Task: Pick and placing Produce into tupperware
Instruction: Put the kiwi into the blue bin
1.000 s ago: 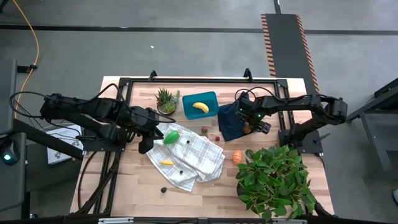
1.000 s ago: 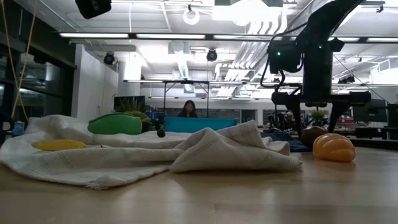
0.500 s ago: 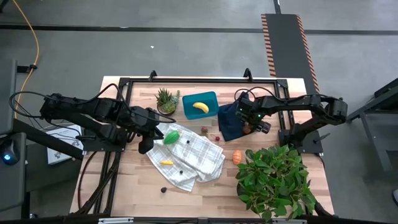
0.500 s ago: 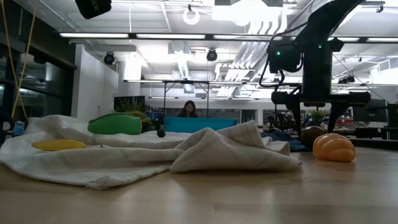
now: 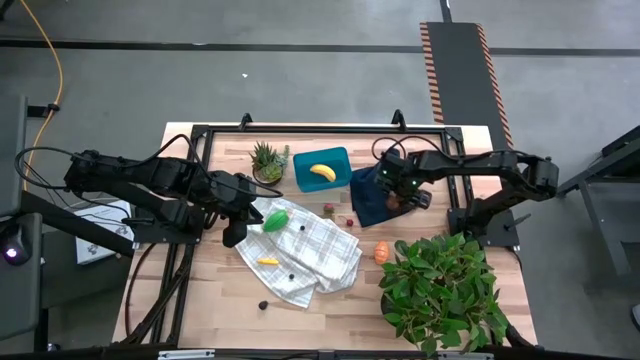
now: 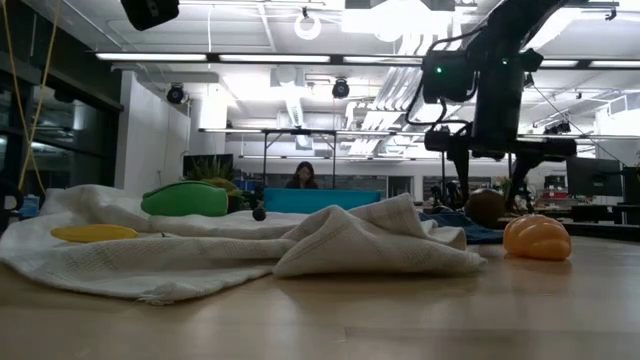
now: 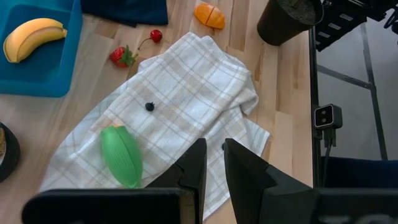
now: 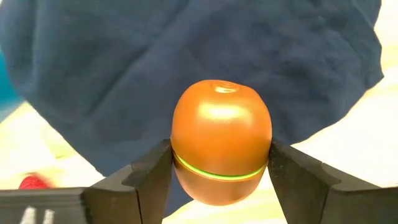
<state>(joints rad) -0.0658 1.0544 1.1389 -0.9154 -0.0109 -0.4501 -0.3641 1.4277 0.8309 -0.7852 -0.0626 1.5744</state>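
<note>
1. A brown fruit (image 8: 221, 140) is being gripped between the right gripper's (image 8: 221, 168) fingers above the dark cloth (image 8: 186, 56)
2. The left gripper (image 7: 211, 165) (jaws nearly closed, empty) is being held over the checked towel (image 7: 180, 99)

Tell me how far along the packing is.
Done: the banana is in the tupperware. In hand: the right gripper holds the brown fruit over the navy cloth. Left: green piece, orange piece, yellow piece, berries.
</note>
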